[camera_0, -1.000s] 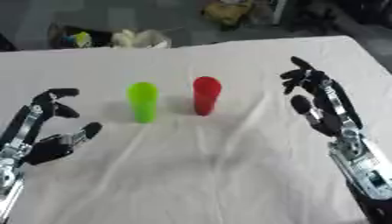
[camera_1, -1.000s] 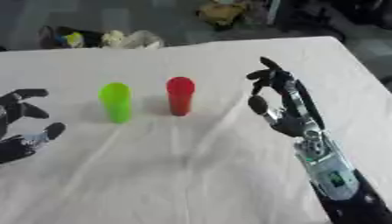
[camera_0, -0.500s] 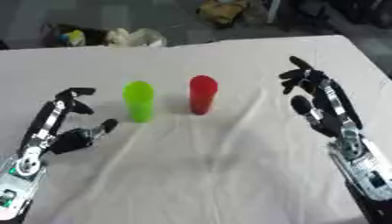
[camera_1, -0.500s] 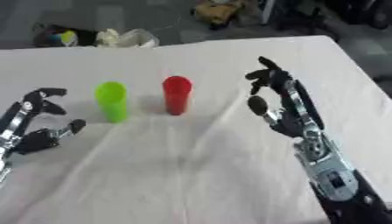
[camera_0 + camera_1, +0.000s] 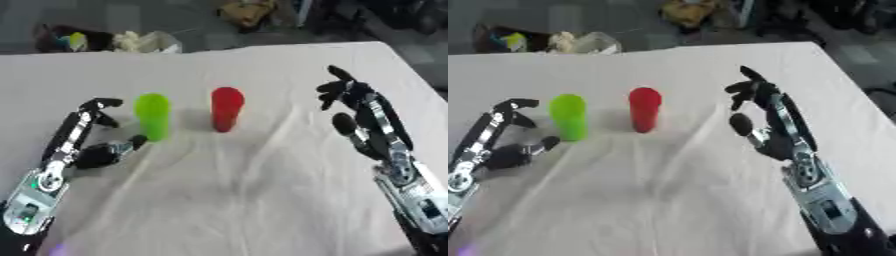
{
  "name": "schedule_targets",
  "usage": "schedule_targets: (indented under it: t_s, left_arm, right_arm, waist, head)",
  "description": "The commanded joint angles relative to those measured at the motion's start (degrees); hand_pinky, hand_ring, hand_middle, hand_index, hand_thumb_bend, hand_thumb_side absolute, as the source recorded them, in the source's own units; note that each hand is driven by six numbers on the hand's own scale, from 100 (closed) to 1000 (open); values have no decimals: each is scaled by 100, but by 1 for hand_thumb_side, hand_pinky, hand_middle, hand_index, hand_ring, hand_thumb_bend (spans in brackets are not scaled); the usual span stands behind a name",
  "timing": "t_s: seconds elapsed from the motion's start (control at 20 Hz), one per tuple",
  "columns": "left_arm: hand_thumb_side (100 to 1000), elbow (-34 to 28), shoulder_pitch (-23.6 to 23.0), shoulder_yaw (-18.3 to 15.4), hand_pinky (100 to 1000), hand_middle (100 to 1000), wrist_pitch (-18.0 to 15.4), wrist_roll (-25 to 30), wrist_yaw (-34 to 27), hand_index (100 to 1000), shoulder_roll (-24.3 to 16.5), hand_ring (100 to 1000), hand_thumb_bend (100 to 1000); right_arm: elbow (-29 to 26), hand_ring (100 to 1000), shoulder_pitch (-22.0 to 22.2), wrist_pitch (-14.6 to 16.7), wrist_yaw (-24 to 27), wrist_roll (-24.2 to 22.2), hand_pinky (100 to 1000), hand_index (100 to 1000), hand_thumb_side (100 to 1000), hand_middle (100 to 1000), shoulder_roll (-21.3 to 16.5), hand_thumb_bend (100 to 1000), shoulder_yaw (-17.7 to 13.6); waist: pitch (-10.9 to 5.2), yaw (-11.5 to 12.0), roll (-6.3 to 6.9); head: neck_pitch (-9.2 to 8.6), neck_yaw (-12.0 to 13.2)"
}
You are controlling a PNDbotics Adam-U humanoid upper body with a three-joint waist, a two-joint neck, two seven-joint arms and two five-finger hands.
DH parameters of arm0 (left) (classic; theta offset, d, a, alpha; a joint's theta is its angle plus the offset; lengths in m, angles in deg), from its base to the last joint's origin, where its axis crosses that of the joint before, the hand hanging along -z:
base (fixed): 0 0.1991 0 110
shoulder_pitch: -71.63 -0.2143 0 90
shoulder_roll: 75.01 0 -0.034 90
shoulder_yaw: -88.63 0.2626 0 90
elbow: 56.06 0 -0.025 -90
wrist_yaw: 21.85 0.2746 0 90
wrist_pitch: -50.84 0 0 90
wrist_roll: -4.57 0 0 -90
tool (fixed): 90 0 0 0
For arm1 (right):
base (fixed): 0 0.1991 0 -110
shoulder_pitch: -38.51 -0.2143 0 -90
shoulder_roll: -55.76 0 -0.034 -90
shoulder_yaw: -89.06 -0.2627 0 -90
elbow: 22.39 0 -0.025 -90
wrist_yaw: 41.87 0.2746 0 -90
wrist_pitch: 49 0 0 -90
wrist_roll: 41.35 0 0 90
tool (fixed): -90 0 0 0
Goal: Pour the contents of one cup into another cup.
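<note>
Green cup (image 5: 153,116) just beside open left robot hand (image 5: 94,150); right robot hand (image 5: 357,111) raised, fingers spread.

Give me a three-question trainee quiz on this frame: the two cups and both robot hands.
1. True or false: the left hand is curled round the green cup.
2. Which cup stands nearer the right hand? A) green B) red
3. Fill in: both cups stand upright on a ____ cloth.

Key: 1 false, it is open beside the cup. 2 B, the red cup. 3 white.
</note>
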Motion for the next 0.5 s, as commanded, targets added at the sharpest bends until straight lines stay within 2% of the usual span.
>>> schedule_targets:
  t_s: [0.05, 0.5]
  left_arm:
    - [454, -17, 182, 25, 708, 781, -56, 32, -1, 846, -49, 605, 638]
    - [462, 149, 341, 50, 702, 773, -74, 155, 81, 843, -38, 599, 645]
  right_arm:
    - [-162, 1000, -73, 12, 49, 2, 741, 696, 842, 427, -66, 732, -28]
    - [-276, 1000, -120, 12, 85, 23, 722, 698, 847, 430, -52, 731, -18]
  waist:
    - [-73, -44, -4]
    - [-16, -242, -5]
  head:
    - [-63, 33]
    - [-88, 51]
